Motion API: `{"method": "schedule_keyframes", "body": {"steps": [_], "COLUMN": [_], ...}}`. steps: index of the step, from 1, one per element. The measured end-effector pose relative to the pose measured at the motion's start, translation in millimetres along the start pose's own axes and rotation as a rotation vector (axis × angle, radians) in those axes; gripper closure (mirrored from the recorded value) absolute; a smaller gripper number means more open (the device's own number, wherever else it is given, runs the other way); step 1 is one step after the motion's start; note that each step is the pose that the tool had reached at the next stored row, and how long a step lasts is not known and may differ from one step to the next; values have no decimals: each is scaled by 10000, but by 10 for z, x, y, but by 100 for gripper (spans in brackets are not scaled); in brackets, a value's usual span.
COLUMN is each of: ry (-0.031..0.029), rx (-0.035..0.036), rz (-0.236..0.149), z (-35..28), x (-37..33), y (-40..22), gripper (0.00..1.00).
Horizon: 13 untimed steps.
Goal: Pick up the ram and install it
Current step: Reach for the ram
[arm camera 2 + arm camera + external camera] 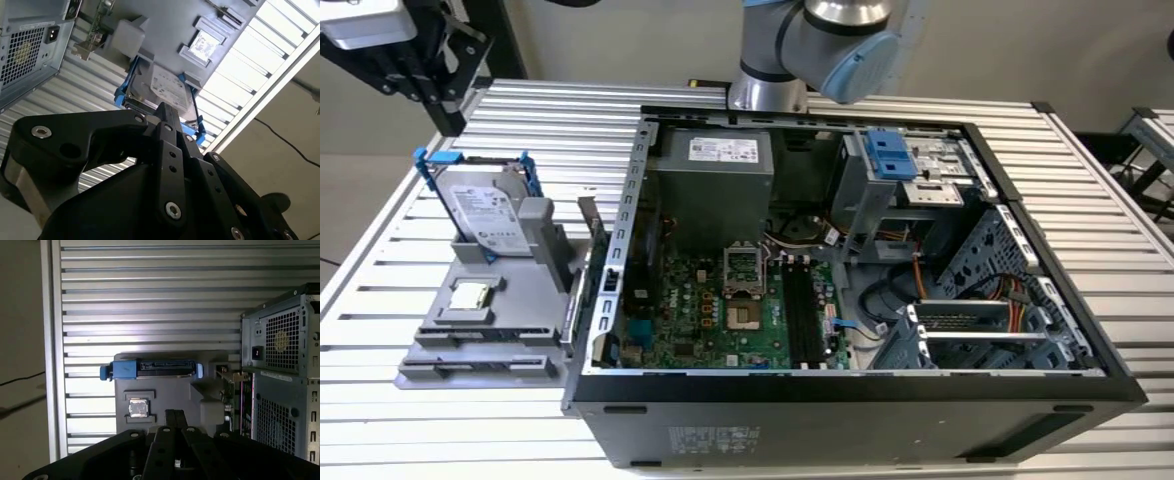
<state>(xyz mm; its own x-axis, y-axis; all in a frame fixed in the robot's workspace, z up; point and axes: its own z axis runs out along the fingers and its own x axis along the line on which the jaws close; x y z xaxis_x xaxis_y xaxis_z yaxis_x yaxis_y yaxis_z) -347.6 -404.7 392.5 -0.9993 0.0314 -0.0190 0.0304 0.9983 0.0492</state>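
Grey plastic forms the holder point(480, 345) that is set on the slatted desk point(560, 110) at nine o'clock of the open computer case point(854, 400) in the exterior view, so that each part is presented and can be reached from above. The ram point(590, 230) has its place in the long, low seats at the holder's six o'clock side, with its top edge free for a grasp. The hard drive point(487, 210) and the processor chip point(471, 293) are parked in seats of their own. The tool point(174, 415) is held above the holder in the first wrist view, its fingers drawn together on nothing and well apart from the ram. The motherboard's black slots point(803, 320) are judged unfilled, so the ram is not yet installed.
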Motion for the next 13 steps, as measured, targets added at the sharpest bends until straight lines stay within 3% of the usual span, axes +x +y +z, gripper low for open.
{"method": "schedule_keyframes", "body": {"steps": [13], "ry": [0], "rx": [1], "rz": [0], "z": [-11], "x": [36], "y": [-326], "gripper": [100]}}
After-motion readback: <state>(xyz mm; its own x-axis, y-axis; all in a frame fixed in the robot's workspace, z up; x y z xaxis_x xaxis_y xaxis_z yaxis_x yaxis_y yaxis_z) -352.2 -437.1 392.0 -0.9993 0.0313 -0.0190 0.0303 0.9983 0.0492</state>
